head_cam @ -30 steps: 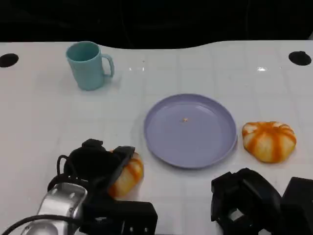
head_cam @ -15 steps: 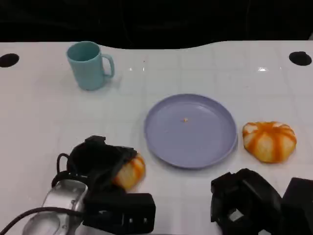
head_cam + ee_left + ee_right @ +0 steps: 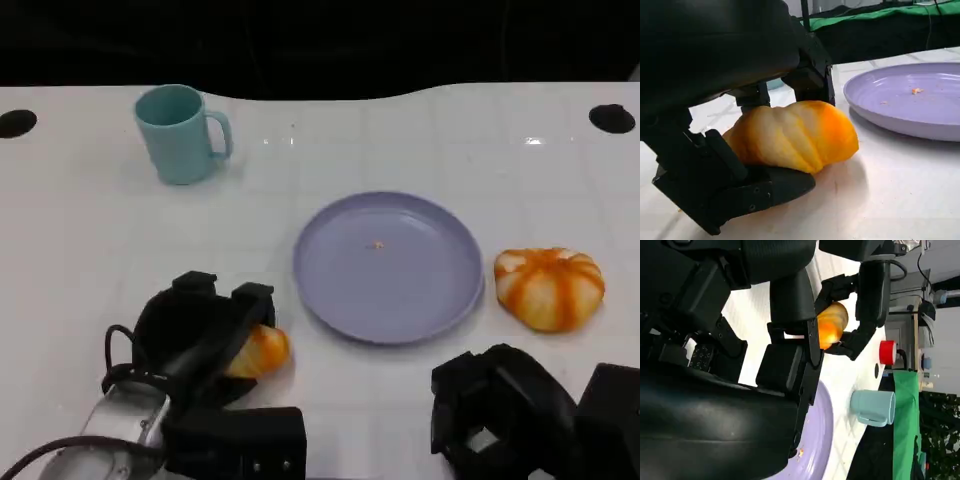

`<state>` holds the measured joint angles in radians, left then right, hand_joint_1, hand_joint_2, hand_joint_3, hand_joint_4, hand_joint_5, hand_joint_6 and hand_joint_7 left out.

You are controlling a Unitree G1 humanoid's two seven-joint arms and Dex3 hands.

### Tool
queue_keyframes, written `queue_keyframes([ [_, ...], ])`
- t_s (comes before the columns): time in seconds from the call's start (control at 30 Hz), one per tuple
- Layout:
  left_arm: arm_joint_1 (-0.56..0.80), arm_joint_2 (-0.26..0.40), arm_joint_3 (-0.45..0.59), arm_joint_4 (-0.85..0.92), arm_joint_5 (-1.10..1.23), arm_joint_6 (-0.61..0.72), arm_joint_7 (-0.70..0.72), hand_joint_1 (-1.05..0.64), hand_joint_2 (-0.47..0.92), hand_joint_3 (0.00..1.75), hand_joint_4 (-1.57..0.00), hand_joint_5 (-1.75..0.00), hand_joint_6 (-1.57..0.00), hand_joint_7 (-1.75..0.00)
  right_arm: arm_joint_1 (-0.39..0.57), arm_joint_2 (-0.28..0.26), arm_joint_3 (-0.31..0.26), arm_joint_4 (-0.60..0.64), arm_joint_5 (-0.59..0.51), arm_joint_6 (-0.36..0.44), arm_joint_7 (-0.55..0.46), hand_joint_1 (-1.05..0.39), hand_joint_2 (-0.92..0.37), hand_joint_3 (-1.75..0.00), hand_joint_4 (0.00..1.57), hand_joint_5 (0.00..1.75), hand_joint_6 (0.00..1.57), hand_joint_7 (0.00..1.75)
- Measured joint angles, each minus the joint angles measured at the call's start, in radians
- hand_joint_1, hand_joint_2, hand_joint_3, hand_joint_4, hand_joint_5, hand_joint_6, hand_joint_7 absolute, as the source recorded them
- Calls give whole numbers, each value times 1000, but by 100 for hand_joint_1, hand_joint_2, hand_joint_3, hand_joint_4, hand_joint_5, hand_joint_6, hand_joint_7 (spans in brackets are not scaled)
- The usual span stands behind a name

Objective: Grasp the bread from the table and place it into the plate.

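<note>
- Lying on the table (image 3: 90, 230) just left of the plate (image 3: 388, 266): bread (image 3: 258, 351), long axis running toward that plate.
- Clamping the bread from front and back: left hand (image 3: 200, 335), fingers (image 3: 740, 192) wrapping around it.
- Calling, by judgement, for a lift and a short carry rightward over the plate's rim.
- Hanging below the plate: right hand (image 3: 505, 405), grasp not readable.
- Revealing the near finger at the loaf's front side: left wrist view, like the head view.
- Sitting right of the plate: second bun (image 3: 549, 287); standing far left of it: cup (image 3: 181, 133).

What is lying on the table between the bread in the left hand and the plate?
Nothing: the left wrist view shows bare white table between the bread, gripped by the left hand, and the plate.
</note>
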<state>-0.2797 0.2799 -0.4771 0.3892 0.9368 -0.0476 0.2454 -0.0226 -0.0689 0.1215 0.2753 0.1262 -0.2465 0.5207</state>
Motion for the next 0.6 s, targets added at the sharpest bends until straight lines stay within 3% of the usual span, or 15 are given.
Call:
queue_keyframes([
  [0.13,0,1,-2,0,2,1,12,-30,43,140,-88,-175,-72,-163,0,0,0,0,-2,0,-2,-105,-14,-118,156,126,157,97],
  [0.23,5,1,2,-5,1,3,47,-29,39,147,-89,-175,-69,-173,3,0,0,0,-2,0,-8,-105,-14,-119,155,126,157,98],
  [0.6,38,18,50,-164,-5,15,82,-24,34,154,-96,-175,-73,-175,5,0,2,-1,-4,-4,-8,-105,-15,-118,155,126,157,97],
])
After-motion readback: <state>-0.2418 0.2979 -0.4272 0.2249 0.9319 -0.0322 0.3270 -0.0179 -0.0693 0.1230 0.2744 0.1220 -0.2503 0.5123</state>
